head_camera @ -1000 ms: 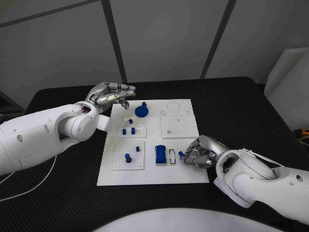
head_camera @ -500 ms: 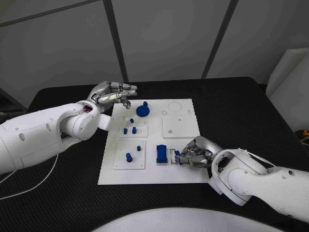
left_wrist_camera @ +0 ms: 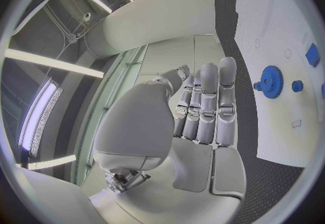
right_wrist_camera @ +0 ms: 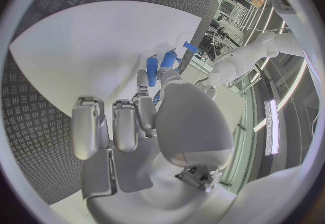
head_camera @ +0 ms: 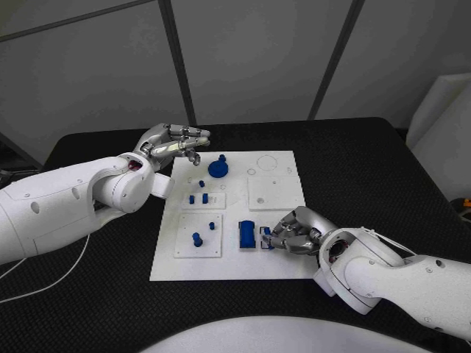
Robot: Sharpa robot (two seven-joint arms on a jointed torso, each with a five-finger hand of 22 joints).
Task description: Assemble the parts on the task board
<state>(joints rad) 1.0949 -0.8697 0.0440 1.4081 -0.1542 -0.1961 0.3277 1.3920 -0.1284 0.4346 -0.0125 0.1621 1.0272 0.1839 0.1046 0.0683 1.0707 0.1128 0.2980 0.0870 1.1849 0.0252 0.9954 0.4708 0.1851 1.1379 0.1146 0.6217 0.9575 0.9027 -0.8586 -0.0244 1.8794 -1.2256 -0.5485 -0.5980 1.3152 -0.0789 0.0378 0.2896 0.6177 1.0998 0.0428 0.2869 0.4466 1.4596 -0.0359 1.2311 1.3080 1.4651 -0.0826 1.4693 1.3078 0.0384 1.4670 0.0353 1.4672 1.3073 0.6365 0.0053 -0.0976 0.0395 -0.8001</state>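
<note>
The white task board (head_camera: 283, 257) lies in the middle of the black table. On it stand a blue gear (head_camera: 218, 168), small blue pegs (head_camera: 197, 198), another peg (head_camera: 196, 237) and a tall blue block (head_camera: 245, 234). My right hand (head_camera: 295, 232) rests over the board's near right part and pinches a small blue part (head_camera: 266, 236) right beside the block. In the right wrist view that part (right_wrist_camera: 152, 70) sits at the fingertips (right_wrist_camera: 141, 78). My left hand (head_camera: 175, 143) hovers off the board's far left corner, holding nothing; its fingers (left_wrist_camera: 206, 102) lie side by side, with the gear (left_wrist_camera: 271, 81) beyond.
A raised white square plate (head_camera: 274, 193) sits on the board's right half, with round holes (head_camera: 266, 162) behind it. Black table surface surrounds the board on all sides. A white slanted panel (head_camera: 448, 125) stands at the far right.
My right hand has moved a little left over the board with the small blue part, bringing it close beside the blue block. The left hand has stayed in place.
</note>
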